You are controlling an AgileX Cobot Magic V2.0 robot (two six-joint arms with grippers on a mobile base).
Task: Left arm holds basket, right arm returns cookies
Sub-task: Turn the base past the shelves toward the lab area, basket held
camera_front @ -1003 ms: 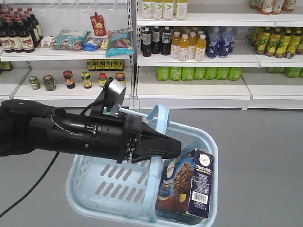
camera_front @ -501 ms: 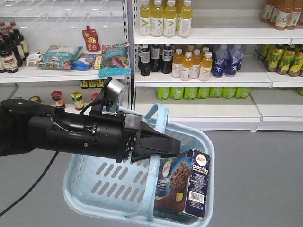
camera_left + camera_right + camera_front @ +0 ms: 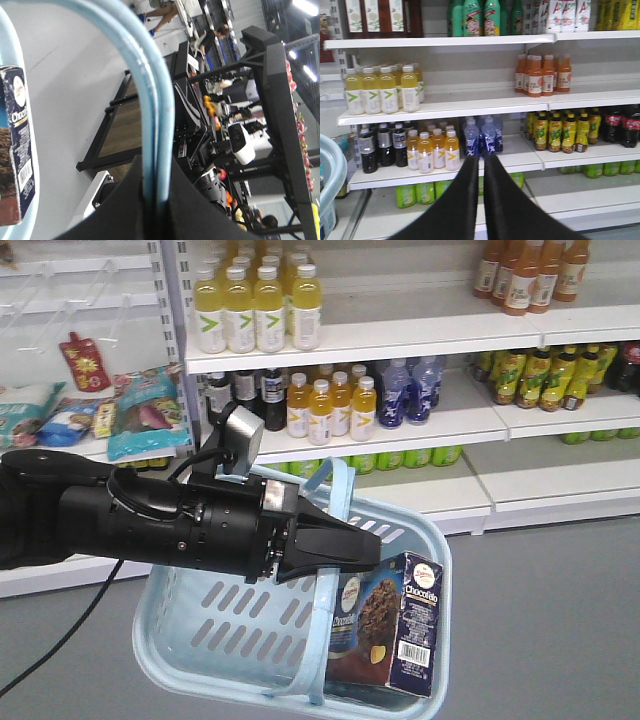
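The left arm [image 3: 150,525] is seen reaching in from 9 o'clock. Its left gripper [image 3: 372,548] is clamped on the handle [image 3: 157,130] of the basket [image 3: 205,640], and in the left wrist view both hoops are pinched between the jaws. The holding half of the task is therefore judged to be in place.

The cookies [image 3: 395,625] are stood upright in the basket's 4 o'clock corner, untouched. "Chocofelo" is read in white on the box, under a red oval logo [image 3: 430,577] whose wording is too small to read. A barcode [image 3: 408,650] is printed on the side panel.

The right gripper [image 3: 482,167] is pointed at the drink shelves [image 3: 445,107], its fingers drawn together on nothing. The return is judged not yet begun: the box remains to be grasped, lifted out and shelved.

A green "V" mark is made out on the yellow bottles [image 3: 382,90]. The other labels cannot be read.
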